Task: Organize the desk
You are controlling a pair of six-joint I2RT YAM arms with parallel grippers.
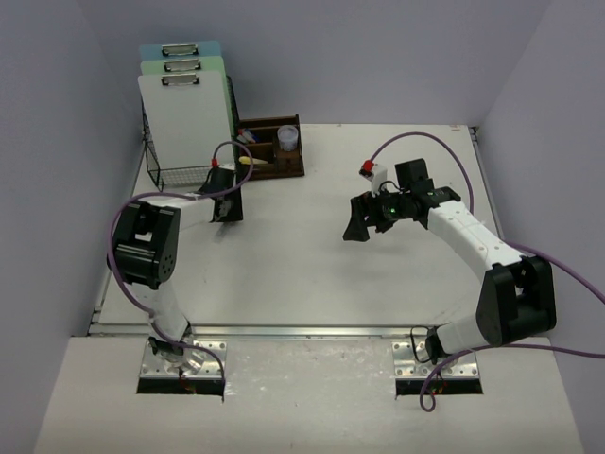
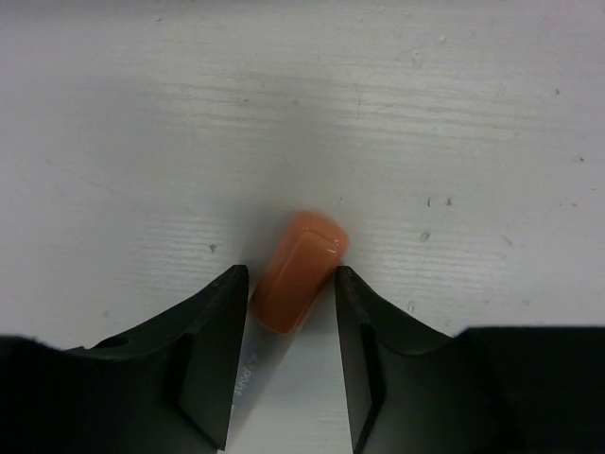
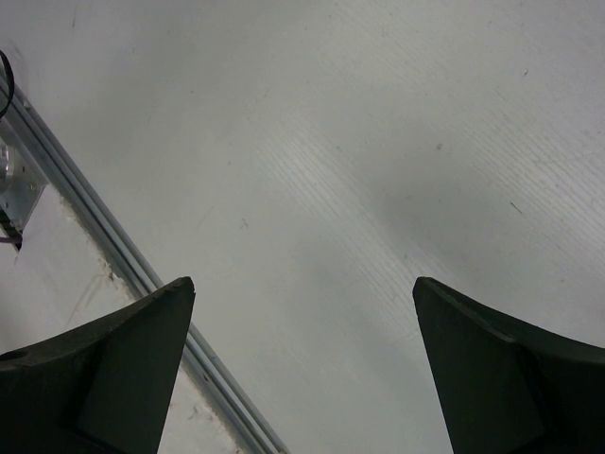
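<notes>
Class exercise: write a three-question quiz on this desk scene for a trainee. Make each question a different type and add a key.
1. True or false: the right gripper holds a pen.
2. What lies between the fingers of the left gripper? A) marker B) coin C) stapler
3. How many clipboards stand in the rack?
Key: 1 false, it is open and empty; 2 A; 3 three.
</notes>
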